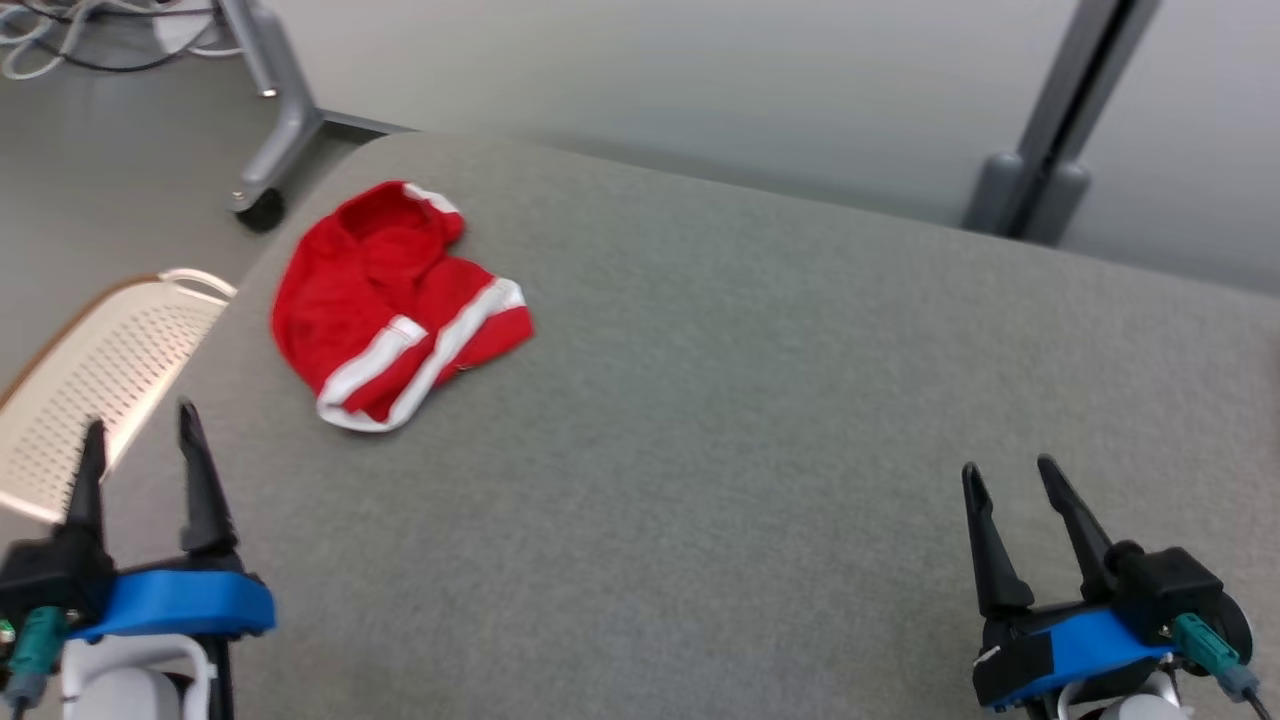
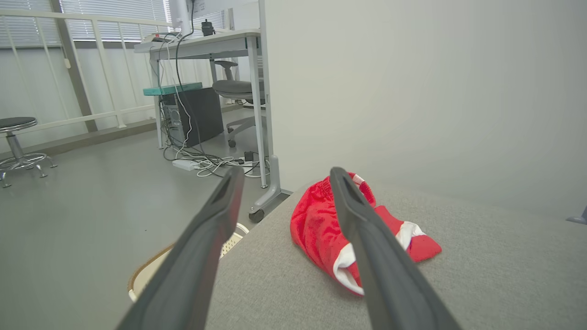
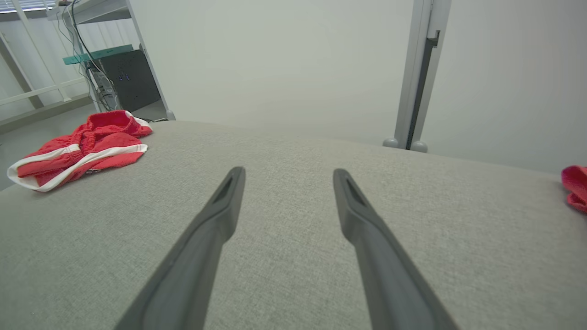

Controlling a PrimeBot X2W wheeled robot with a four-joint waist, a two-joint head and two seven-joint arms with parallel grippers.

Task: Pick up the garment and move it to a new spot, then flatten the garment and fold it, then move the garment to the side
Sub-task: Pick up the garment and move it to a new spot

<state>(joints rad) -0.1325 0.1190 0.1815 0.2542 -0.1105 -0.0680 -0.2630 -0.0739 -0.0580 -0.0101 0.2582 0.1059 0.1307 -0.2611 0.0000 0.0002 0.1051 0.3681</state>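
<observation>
Shorts point(image 1: 390, 300), red with white side stripes, lie crumpled and untouched at the far left of the grey padded table point(image 1: 750, 400) in the head view. The left gripper point(image 1: 140, 420) and right gripper point(image 1: 1007, 468) hover at the near corners, both spread wide and empty, seemingly poised for the first pick. From the left wrist the parted fingers frame the heap just ahead, so this arm looks better placed to reach it. From the right wrist the heap sits well off to the far left, and a scrap of red cloth point(image 3: 575, 185) shows at the right edge.

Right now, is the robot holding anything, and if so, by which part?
Nothing is held. The left fingers and right fingers stand open and empty; the red garment lies crumpled on the grey surface, untouched.
</observation>
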